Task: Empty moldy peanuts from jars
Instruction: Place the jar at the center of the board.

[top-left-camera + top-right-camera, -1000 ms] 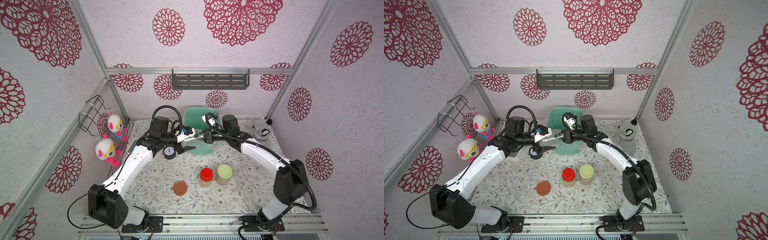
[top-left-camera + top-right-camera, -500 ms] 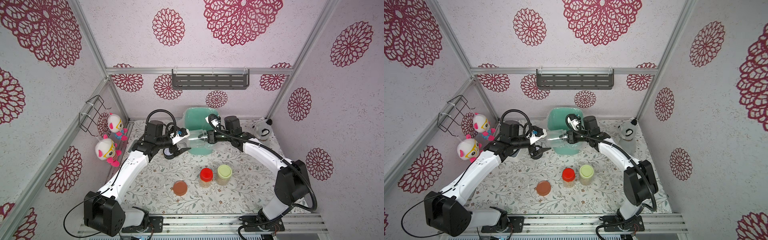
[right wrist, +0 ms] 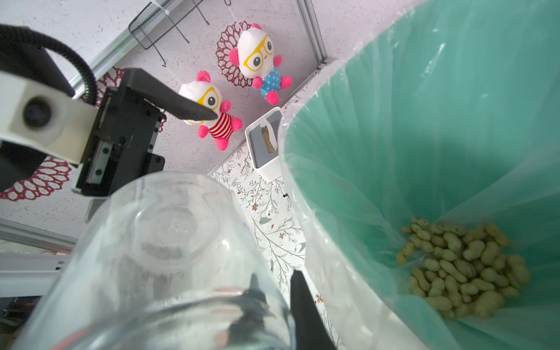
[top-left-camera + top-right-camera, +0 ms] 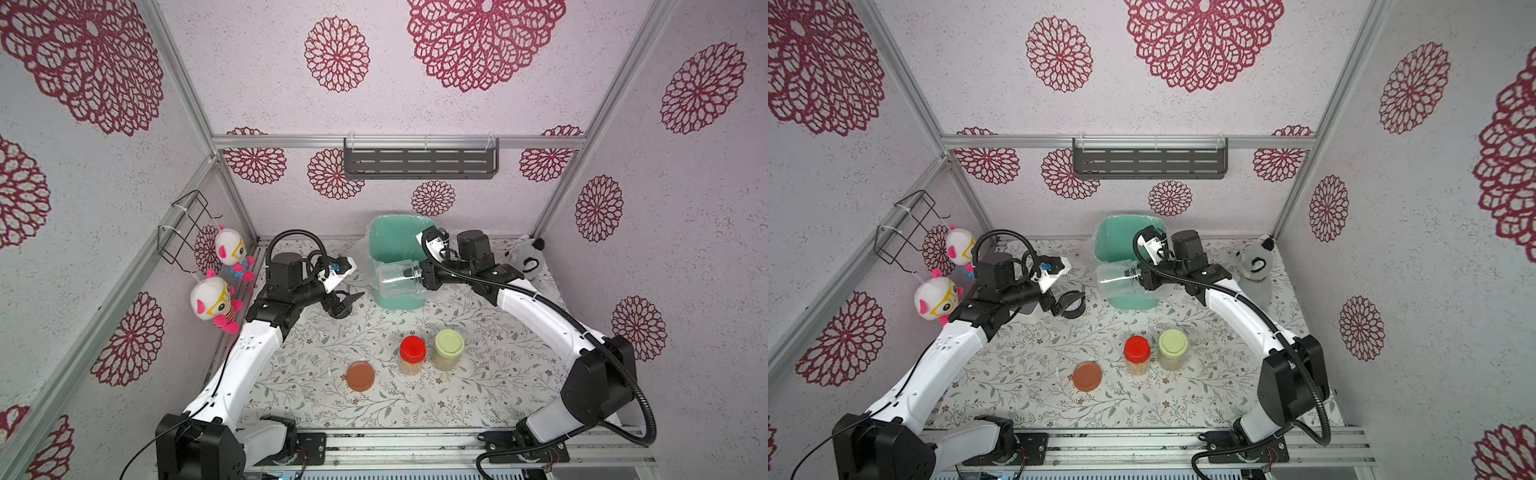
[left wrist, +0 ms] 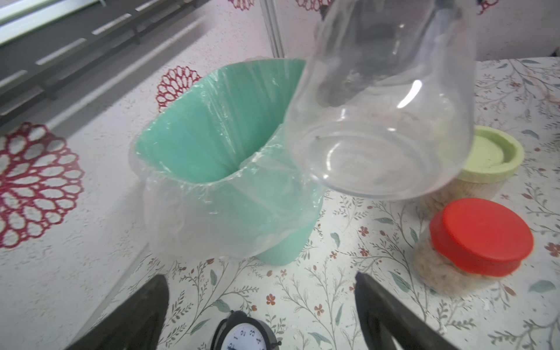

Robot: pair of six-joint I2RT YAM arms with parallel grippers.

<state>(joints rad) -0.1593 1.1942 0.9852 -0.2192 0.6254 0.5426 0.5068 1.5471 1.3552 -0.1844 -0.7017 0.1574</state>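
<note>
My right gripper (image 4: pixel 424 276) is shut on the rim of an empty clear jar (image 4: pixel 395 277), one finger inside the mouth (image 3: pixel 254 291) and one outside. The jar lies on its side in front of the teal bin (image 4: pixel 395 241). Peanuts (image 3: pixel 460 266) lie at the bottom of the bin's plastic liner. My left gripper (image 4: pixel 347 301) stands wide open and empty, left of the jar (image 5: pixel 385 121) and apart from it. Two closed jars of peanuts stand mid-table, one with a red lid (image 4: pixel 412 353) and one with a pale green lid (image 4: pixel 449 349). A loose brown lid (image 4: pixel 360 375) lies to their left.
A small black clock (image 5: pixel 242 333) stands on the table just under my left gripper. A white box (image 3: pixel 263 145) sits at the back left by the bin. Two plush dolls (image 4: pixel 212 299) hang on the left wall, and a panda plush (image 4: pixel 523 257) sits at the back right.
My left gripper has opened fully, let go of the jar's base and drawn back to the left. The right gripper keeps the jar by its rim before the bin.
</note>
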